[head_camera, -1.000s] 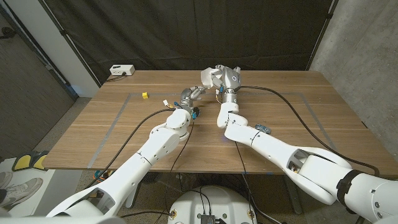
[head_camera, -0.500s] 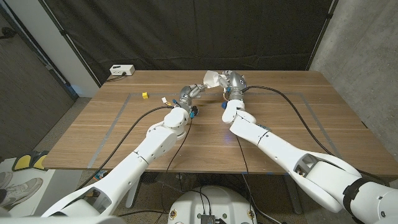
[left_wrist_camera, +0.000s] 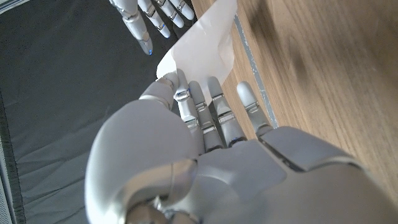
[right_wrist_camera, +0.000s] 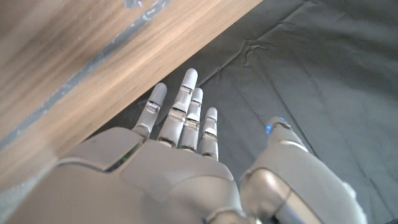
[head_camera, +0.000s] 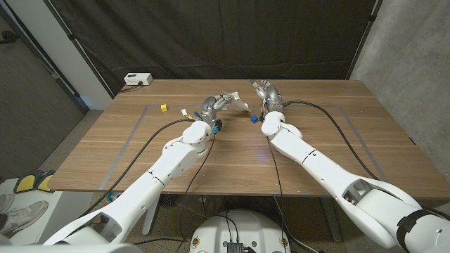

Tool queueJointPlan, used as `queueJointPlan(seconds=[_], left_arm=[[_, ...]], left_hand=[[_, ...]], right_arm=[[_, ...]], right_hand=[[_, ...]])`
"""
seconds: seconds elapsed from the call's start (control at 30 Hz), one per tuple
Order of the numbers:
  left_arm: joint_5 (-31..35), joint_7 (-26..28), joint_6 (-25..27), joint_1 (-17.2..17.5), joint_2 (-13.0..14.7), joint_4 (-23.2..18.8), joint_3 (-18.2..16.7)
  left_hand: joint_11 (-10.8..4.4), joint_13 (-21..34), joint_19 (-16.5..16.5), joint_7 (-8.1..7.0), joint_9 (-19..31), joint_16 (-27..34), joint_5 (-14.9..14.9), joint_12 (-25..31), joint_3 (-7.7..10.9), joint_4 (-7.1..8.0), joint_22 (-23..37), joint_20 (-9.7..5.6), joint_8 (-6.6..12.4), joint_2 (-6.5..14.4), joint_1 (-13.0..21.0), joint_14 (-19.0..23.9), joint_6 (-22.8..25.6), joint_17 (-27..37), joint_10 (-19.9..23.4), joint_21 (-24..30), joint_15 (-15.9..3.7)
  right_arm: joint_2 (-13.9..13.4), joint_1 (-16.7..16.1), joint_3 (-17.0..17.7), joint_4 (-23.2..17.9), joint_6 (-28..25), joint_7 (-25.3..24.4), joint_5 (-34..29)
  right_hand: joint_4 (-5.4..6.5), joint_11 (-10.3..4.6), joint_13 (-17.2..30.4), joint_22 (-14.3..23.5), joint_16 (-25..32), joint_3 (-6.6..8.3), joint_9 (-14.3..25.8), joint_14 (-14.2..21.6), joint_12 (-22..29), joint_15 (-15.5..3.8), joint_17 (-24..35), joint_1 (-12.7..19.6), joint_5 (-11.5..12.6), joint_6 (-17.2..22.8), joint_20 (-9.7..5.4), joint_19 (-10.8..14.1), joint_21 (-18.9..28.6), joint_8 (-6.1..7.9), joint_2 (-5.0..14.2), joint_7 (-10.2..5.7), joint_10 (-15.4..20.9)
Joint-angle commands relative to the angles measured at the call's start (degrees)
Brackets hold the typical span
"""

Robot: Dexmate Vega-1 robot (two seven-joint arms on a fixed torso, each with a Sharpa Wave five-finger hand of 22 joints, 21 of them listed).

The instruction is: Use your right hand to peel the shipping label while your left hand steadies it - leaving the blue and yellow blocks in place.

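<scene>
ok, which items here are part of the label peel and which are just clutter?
Job:
shipping label, held by the left robot hand
right robot hand, open, apart from the label
blue block
yellow block

Lying about:
white box at the table's far left corner

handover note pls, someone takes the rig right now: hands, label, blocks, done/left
Left hand: holds the white shipping label at the far middle of the table; the sheet is lifted off the wood.
Right hand: open, fingers spread, holds nothing, raised beside the label.
Blue block: on the table between the hands. Yellow block: far left, apart from both hands.
Done: can't tell if the label is peeled.
Left: check the label; leave the blocks.
</scene>
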Motion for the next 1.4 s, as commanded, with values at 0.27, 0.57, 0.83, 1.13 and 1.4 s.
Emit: queueJointPlan(seconds=[0.27,0.57,0.83,1.13,1.4], left_arm=[[1.9,1.1,-1.3,0.0,0.1,0.0,-0.5],[2.5,-0.7,1.0,-2.5,1.1,0.6,-0.2],[4.0,-3.9,1.1,-4.5,3.0,0.7,0.5],[4.6,-11.0,-0.2,-6.6,5.5,1.4,1.9],[5.4,-13.0,-1.1,-7.2,6.1,1.7,2.1]], left_hand=[[-0.78,0.2,0.3,-0.35,22.5,0.4,0.5,-0.4,5.29,4.29,0.0,-0.59,4.03,0.2,-0.4,0.2,-0.3,0.5,0.4,0.3,-6.3],[-0.54,0.3,0.6,-0.19,22.2,0.3,0.8,-0.5,5.93,4.24,-0.1,-0.84,4.27,-0.1,-0.6,0.0,-0.6,0.8,0.4,0.5,-6.29],[-0.59,0.4,0.7,-0.19,22.1,0.2,0.9,-0.6,6.28,4.22,-0.2,-1.16,4.5,-0.2,-0.8,-0.1,-0.6,1.0,0.4,0.5,-6.22],[-0.7,1.0,0.9,-0.49,21.8,0.1,1.2,-0.6,6.7,4.18,-0.4,-1.92,4.67,-0.4,-1.1,-0.3,-0.8,1.2,0.0,0.6,-6.41],[-1.05,1.1,1.1,-0.67,21.7,-0.1,1.4,-0.7,7.13,4.12,-0.6,-2.39,4.82,-0.7,-1.3,-0.4,-1.0,1.4,-0.2,0.7,-6.49]], right_arm=[[-5.9,-6.0,5.2,-0.9,28.3,11.0,8.4],[-8.0,-8.2,6.0,-6.2,30.1,13.9,8.2],[-10.0,-9.3,5.5,-12.0,22.9,9.5,-0.1],[-10.7,-9.7,3.8,-16.8,12.5,5.3,-8.7],[-11.2,-9.3,3.0,-17.7,10.4,5.5,-10.7]], right_hand=[[-6.81,-7.96,9.4,1.6,26.6,-5.41,1.5,6.6,13.1,-8.89,23.5,13.8,-0.4,20.5,-5.63,7.1,6.3,5.13,1.81,-2.02,20.5],[-6.88,-8.36,11.3,1.4,28.1,-7.94,1.1,6.6,15.5,-9.15,24.4,13.8,0.5,23.4,-5.28,7.3,6.7,5.15,-1.09,-1.93,22.5],[-7.16,-8.91,12.2,1.3,28.2,-9.01,0.9,5.0,15.6,-9.16,24.3,15.2,1.6,23.2,-4.94,6.8,6.8,4.36,-2.65,-2.75,20.8],[-7.07,-9.12,12.8,1.3,28.5,-9.4,0.4,4.3,15.2,-9.3,23.7,17.4,2.7,21.9,-4.95,7.2,7.1,2.82,-2.6,-3.31,19.0],[-7.2,-9.77,12.5,1.3,29.1,-8.98,0.1,4.5,15.5,-9.37,23.1,20.5,3.6,23.1,-5.25,6.6,7.4,2.28,-1.44,-3.73,20.6]])
